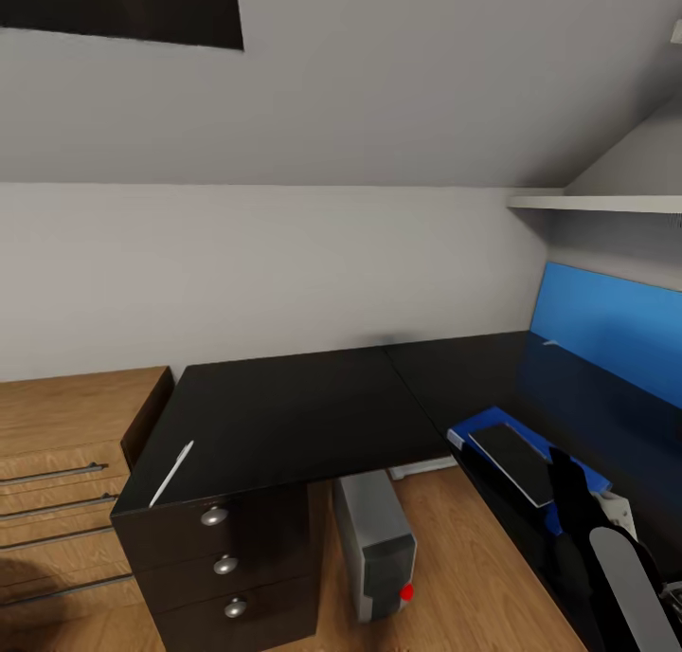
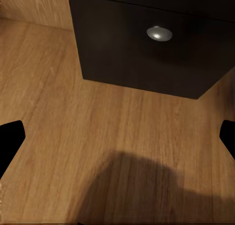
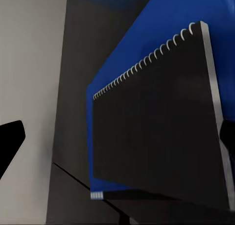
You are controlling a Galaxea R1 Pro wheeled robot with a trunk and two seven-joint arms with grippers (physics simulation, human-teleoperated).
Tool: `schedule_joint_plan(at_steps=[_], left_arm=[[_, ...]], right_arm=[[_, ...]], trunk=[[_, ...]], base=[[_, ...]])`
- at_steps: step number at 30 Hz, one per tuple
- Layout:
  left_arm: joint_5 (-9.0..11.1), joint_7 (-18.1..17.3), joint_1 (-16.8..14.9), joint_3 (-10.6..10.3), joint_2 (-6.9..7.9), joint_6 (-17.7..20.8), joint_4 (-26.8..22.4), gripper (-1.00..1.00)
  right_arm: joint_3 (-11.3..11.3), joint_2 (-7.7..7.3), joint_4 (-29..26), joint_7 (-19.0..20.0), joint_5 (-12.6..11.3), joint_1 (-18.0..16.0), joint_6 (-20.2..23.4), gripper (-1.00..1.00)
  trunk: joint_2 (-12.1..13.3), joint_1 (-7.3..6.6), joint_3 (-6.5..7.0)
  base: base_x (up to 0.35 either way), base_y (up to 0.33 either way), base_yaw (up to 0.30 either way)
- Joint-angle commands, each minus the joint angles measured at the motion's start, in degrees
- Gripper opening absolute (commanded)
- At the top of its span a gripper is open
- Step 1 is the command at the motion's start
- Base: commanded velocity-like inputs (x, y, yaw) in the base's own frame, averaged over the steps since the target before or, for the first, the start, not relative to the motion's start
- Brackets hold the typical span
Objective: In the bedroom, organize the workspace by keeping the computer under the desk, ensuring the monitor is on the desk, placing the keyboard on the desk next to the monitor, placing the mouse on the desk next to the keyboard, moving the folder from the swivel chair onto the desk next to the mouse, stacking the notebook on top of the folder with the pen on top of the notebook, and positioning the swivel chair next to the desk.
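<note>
Notebook (image 1: 516, 461) lies flat on the folder (image 1: 474, 429), long axis slanting from the worktop (image 1: 294, 415) front edge toward the blue wall panel (image 1: 606, 325); spiral edge shows in the right wrist view (image 3: 147, 63). Folder sits at the worktop's right wing, near the edge. Pen (image 1: 172, 473) lies at the worktop's left edge, above the drawer unit (image 1: 223, 562), pointing front to back. Computer (image 1: 374, 543) stands under the worktop beside the drawers. Right tool (image 3: 117, 151) spread, empty, over the notebook. Left tool (image 2: 117, 141) spread, above the floor (image 2: 73, 112).

No legible text, label, brand, number or sign appears in any view. The notebook (image 3: 156, 127) cover is plain dark grey, the folder (image 1: 493, 434) plain blue, and the computer (image 1: 379, 548) front bears only an unlettered red dot. The drawer fronts of the worktop (image 1: 284, 415) carry plain round knobs, no lettering.
</note>
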Motion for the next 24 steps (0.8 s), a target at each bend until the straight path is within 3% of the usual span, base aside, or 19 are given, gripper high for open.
schedule_joint_plan(at_steps=[1,9,13,16,18,19,22,23,24], left_arm=[[0.4,0.3,0.0,-0.2,0.03,-0.2,-0.1,1.0],[0.4,0.2,0.0,-0.2,0.03,-0.2,-0.1,1.0],[0.5,0.3,0.0,-0.2,0.09,-0.1,-0.1,1.0],[0.5,0.3,0.0,-0.2,0.11,0.0,-0.1,1.0],[0.5,0.3,0.0,-0.2,0.12,0.1,-0.1,1.0],[0.5,0.4,0.0,-0.2,0.12,0.3,-0.1,1.0],[0.6,0.4,0.0,-0.2,0.12,0.3,0.0,1.0],[0.6,0.4,0.0,-0.2,0.12,0.4,0.2,1.0],[0.6,0.4,0.0,-0.2,0.1,0.4,0.4,1.0]], right_arm=[[0.0,-0.02,-0.1,-0.2,-0.4,0.0,-0.1,1.0],[-0.1,0.26,-0.2,0.8,-0.5,0.0,-0.3,1.0],[0.0,0.69,-0.9,3.8,-0.6,0.0,-0.5,1.0],[0.0,1.87,-1.4,5.6,-0.6,0.0,-0.5,1.0],[0.1,3.43,-1.5,6.3,-0.5,0.0,-0.6,1.0],[1.2,4.89,-1.4,6.7,0.0,0.0,-0.9,1.0],[3.2,5.4,-1.3,6.8,1.5,0.0,-1.7,1.0],[6.4,5.74,-1.2,6.9,4.7,0.0,-3.5,1.0],[7.6,5.82,-1.1,6.9,6.1,0.0,-4.5,1.0]], trunk=[[0.0,-0.02,-0.05],[0.0,-0.02,-0.05],[1.6,-0.9,0.67],[2.8,-1.56,1.21],[3.6,-2.0,1.57],[4.0,-2.22,1.78],[5.2,-2.88,2.46],[5.6,-3.1,2.69],[6.0,-3.31,2.91]], base=[[-0.209,-0.013,0.0],[-0.138,-0.032,0.0],[-0.011,-0.004,0.0],[-0.004,-0.001,0.0],[-0.001,0.0,0.0],[0.0,0.0,0.104],[0.0,0.0,0.142],[0.0,0.0,0.201],[0.0,0.0,0.21]])
